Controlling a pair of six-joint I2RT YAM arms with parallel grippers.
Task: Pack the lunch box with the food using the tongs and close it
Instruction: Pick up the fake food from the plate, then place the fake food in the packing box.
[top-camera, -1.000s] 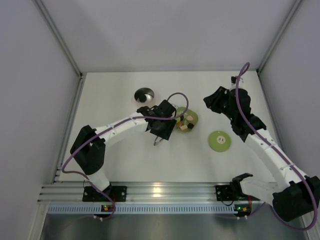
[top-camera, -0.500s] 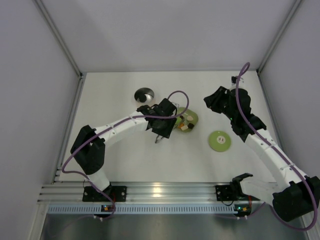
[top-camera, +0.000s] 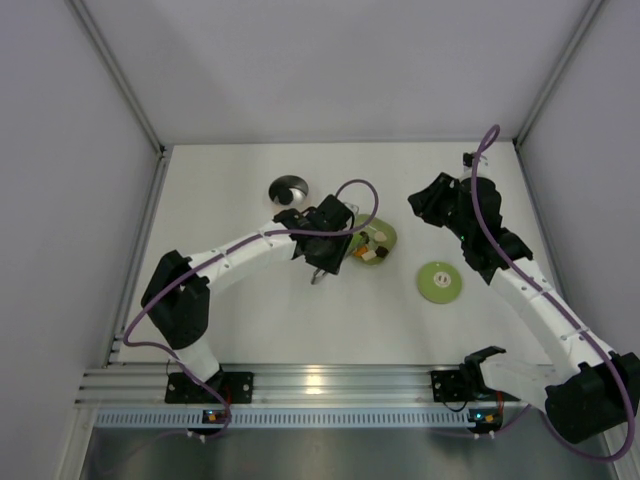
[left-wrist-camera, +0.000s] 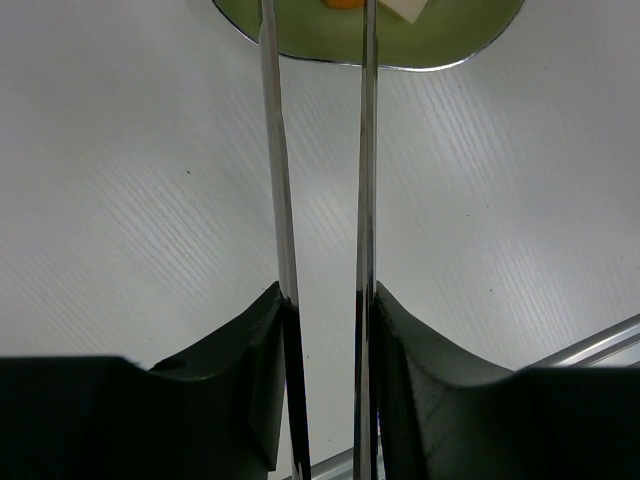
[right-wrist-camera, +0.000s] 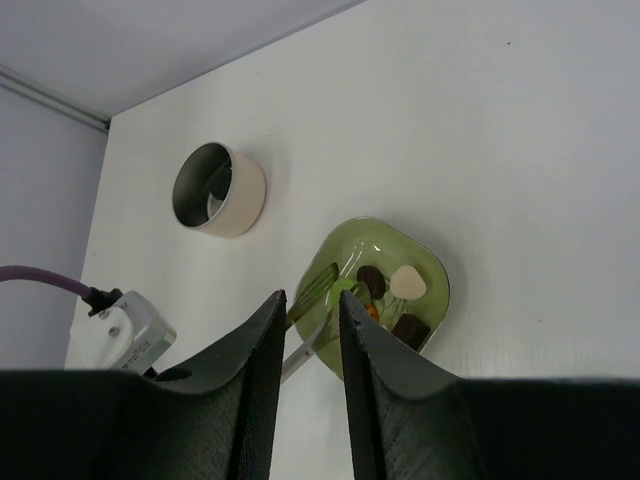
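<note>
No readable text, brand or number in any view. Lid (top-camera: 438, 281) on the worktop (top-camera: 250, 320) has a white centre mark — too small to tell if it is a logo or letters. Tongs (left-wrist-camera: 365, 150) show bare metal, no legible stamp. Small green and orange lights (top-camera: 210, 415) glow at the arm bases — lights only, no lettering to be made out.
</note>
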